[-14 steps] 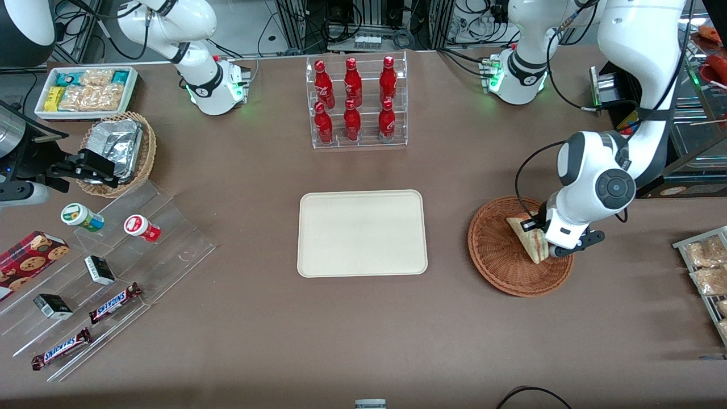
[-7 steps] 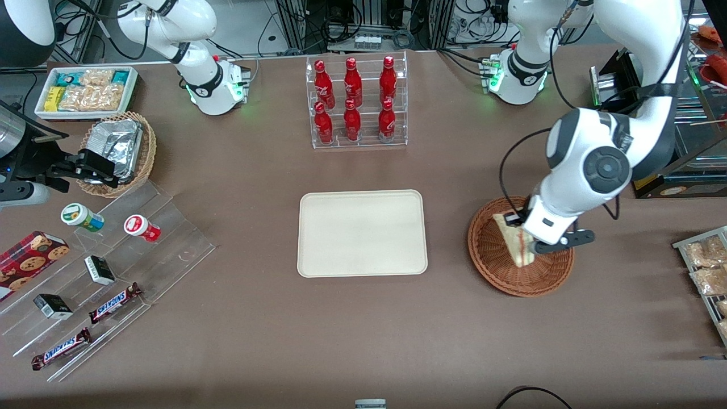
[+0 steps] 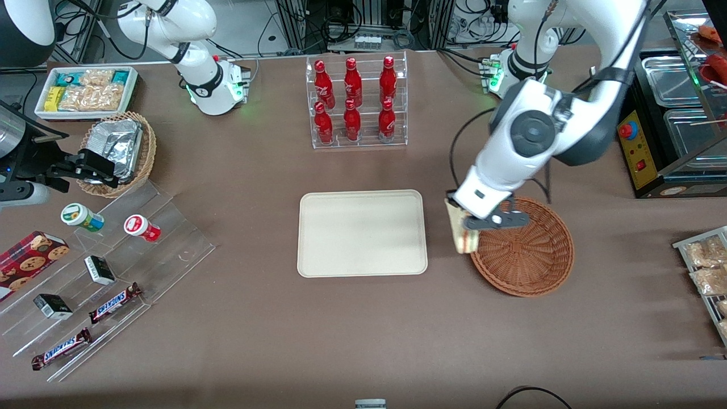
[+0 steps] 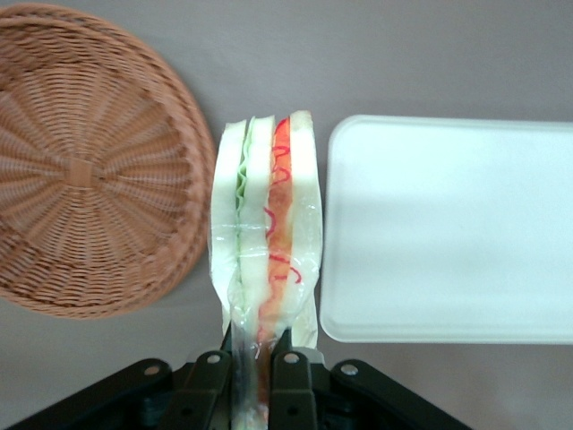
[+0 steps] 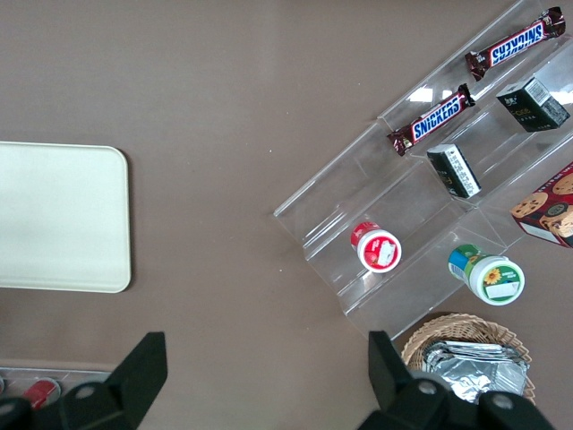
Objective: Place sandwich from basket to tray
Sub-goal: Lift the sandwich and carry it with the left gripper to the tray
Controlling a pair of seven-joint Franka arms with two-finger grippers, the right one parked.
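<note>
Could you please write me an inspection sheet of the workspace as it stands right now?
Surface: brown table, no spills seen.
Job's things: sandwich held in the air between basket and tray; both hold nothing.
Clutter: bottle rack, foil basket, snack bin, acrylic steps with candy bars.
Grippers: gripper shut on the sandwich, above the gap beside the tray.
Cables: black cable looping by the wrist.
Surroundings: metal pans toward the working arm's end.
</note>
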